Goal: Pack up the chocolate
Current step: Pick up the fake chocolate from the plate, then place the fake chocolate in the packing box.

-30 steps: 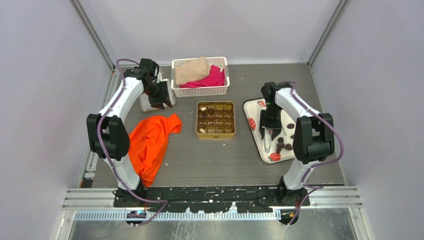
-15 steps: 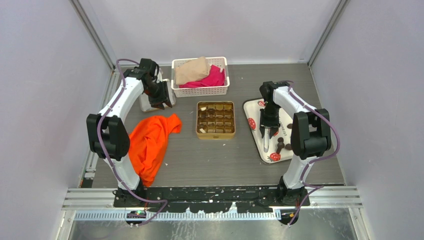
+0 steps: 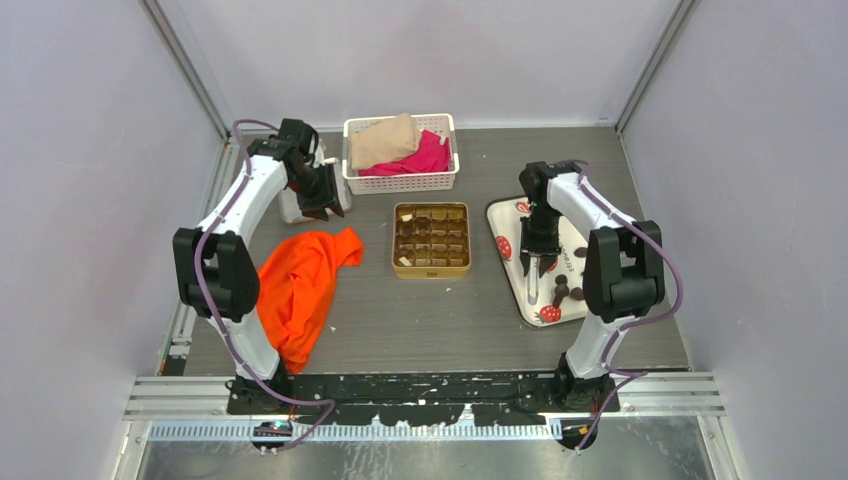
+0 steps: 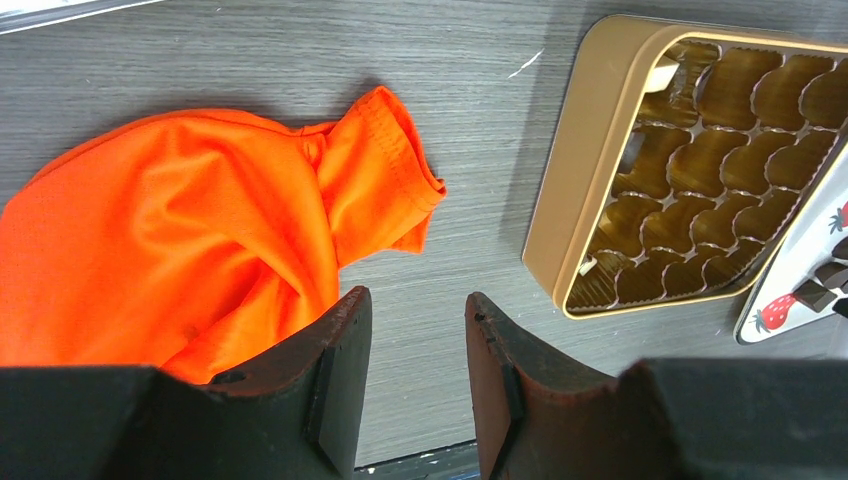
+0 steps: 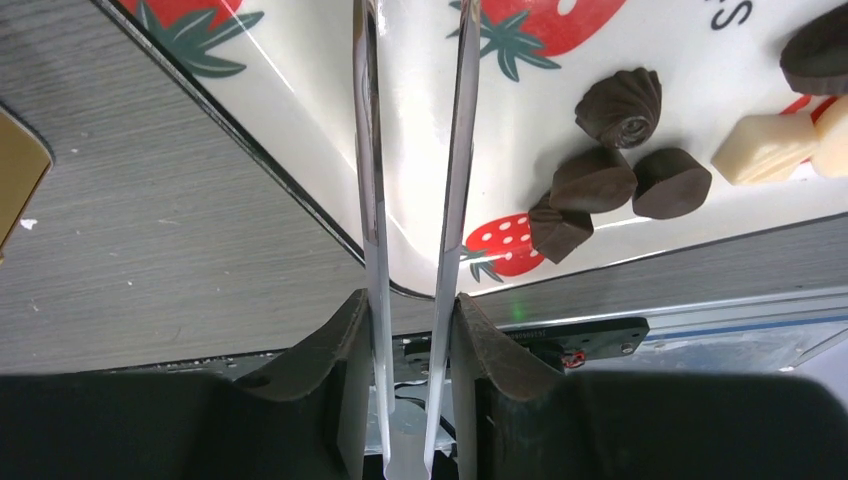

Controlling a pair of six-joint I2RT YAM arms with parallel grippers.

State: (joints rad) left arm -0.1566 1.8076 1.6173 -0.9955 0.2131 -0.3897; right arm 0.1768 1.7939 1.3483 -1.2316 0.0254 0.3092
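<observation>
Your left claw (image 4: 416, 300) hangs toward the far left corner of the table (image 3: 400, 320), fingers apart and empty. It is no threat unless you swing it low across the cloth (image 4: 180, 260), which lies by the left edge and could drag. The tin (image 4: 585, 190) sits mid-table, its cups bare but for a few pale pieces at the left side, as far as the left wrist view shows.

Your right claw (image 5: 410, 298) is clamped on tongs (image 5: 365, 150), whose blades stand narrowly apart over the tray (image 5: 300, 100), right of the tin. Their tips run out of the wrist view, so I cannot tell whether they hold anything.

The chocolate (image 5: 592, 180) lies on the tray, most of it clustered by the near edge toward the near left corner. It is to the right of the blades, not between them, so squeeze here and you likely pinch air.

- Pieces in the cluster touch, so a grab may nudge a neighbour off the near edge.
- Rounded pieces can squirt from smooth metal, and too hard a pinch may mark them.
- The carry crosses bare table between tray and tin, so a loose hold drops the piece there.
- The tongs could also twist in the claw.
</observation>
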